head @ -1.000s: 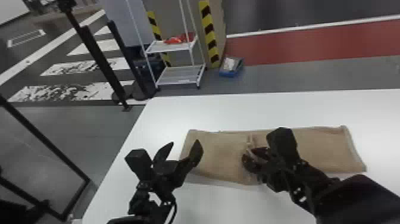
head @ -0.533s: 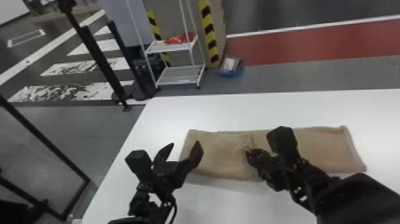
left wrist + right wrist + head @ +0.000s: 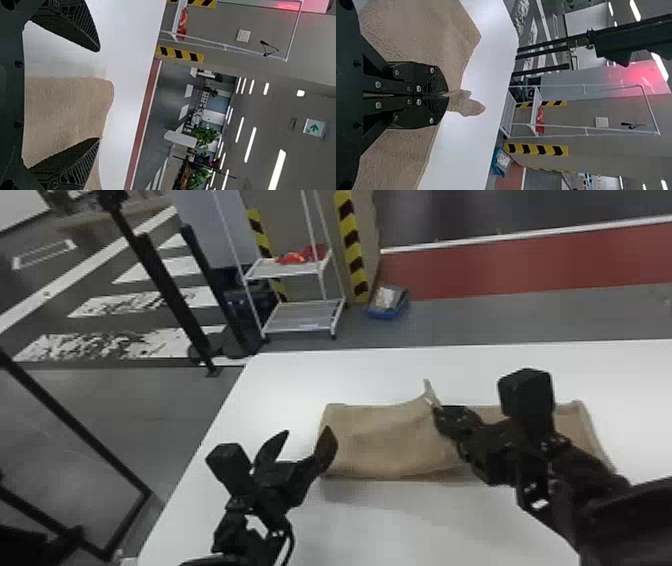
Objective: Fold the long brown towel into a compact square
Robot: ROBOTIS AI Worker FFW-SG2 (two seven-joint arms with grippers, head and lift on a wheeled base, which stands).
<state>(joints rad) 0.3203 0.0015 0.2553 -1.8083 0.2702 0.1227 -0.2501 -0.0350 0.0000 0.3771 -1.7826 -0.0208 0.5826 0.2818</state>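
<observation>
The brown towel (image 3: 390, 440) lies lengthwise across the white table, its middle lifted into a peak at the far edge. My right gripper (image 3: 440, 410) is at that peak; in the right wrist view the right gripper (image 3: 447, 95) is shut on the towel (image 3: 423, 31), with a pinched tuft sticking out past the fingertips. At the towel's near left corner stands my left gripper (image 3: 307, 435), its fingers spread. From the left wrist view, the left gripper (image 3: 99, 95) is open, and the towel (image 3: 67, 111) shows beyond the gap, not held.
The white table (image 3: 280, 390) has its left edge just beyond the left arm. Behind it on the floor are a white wire shelf (image 3: 305, 315) with red items, a blue bin (image 3: 389, 304) and black posts at the left.
The right gripper has taken hold of the towel and moved up and to the right, raising the cloth's middle into a peak. The left arm has kept still.
</observation>
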